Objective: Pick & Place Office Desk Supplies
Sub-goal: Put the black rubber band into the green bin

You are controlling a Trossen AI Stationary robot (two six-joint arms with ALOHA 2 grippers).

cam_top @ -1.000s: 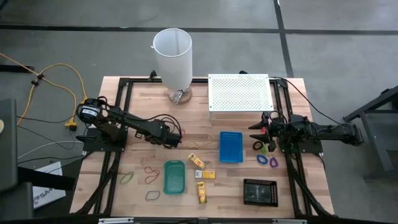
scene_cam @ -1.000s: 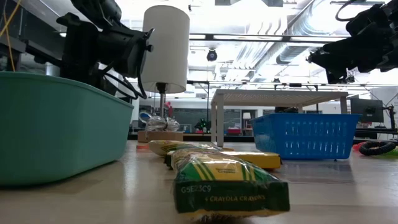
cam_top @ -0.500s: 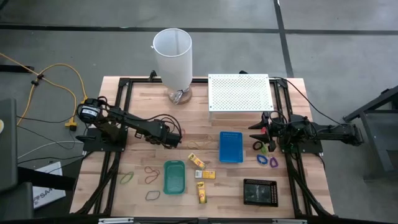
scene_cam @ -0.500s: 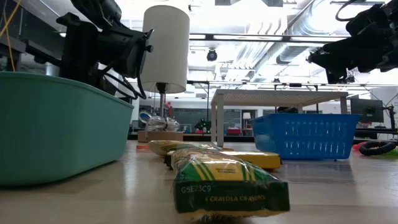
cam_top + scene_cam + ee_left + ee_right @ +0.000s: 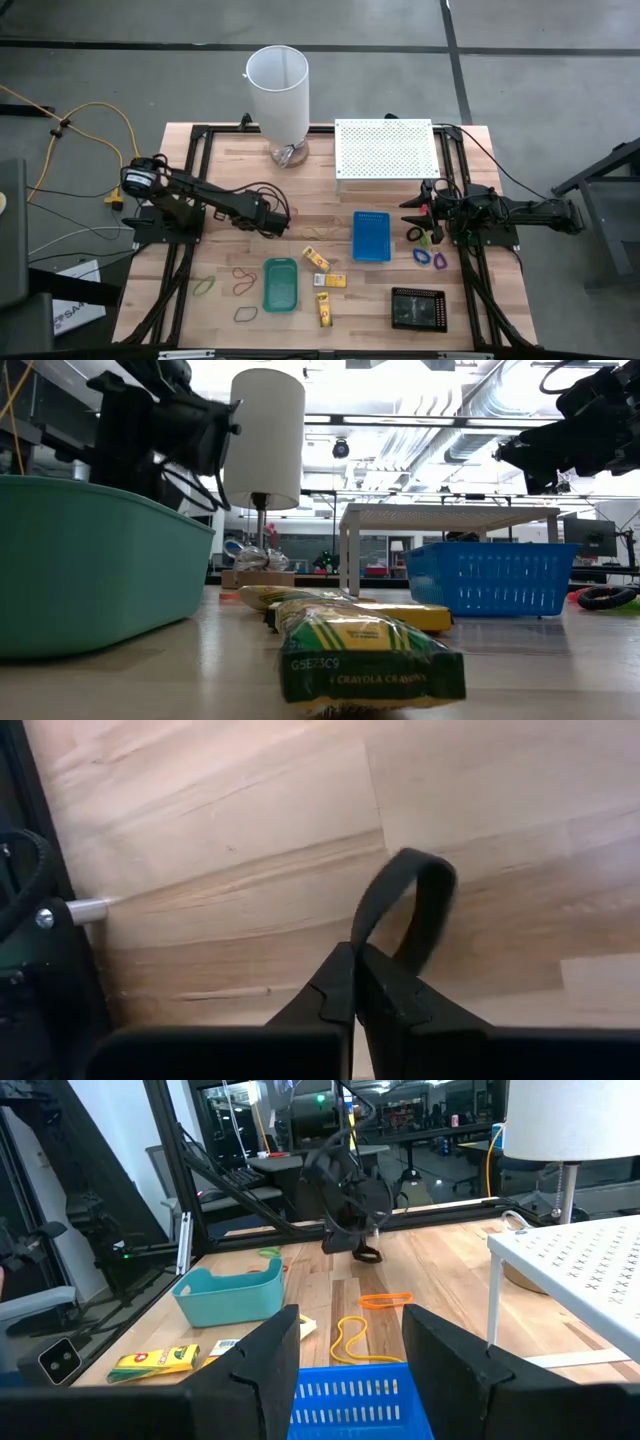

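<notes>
left gripper [image 5: 352, 982]: clamped on a black band loop [image 5: 415, 900], above bare counter [image 5: 330, 215]
right gripper [image 5: 350, 1342]: fingers apart, parked by blue tray [image 5: 371, 236]
change: left arm nudged slightly back

Overhead view: even, soft light, wooden worktop [image 5: 390, 300] evenly lit, shadows faint and short.
Low view: strong backlight from bright ceiling, upper picture washed out; white cylinder [image 5: 265, 435] dull and greyish against glare; arms reduced to dark silhouettes; green tray [image 5: 95, 565] nearest lens soft, out of focus; crayon packet [image 5: 370, 655] sharp.
Left wrist view: warm, bright light on wood; black loop [image 5: 405, 915] slightly soft; dark soft shadow beside it.
Right wrist view: room behind dim; far arm motion-blurred; straight lines bend near edges.
</notes>
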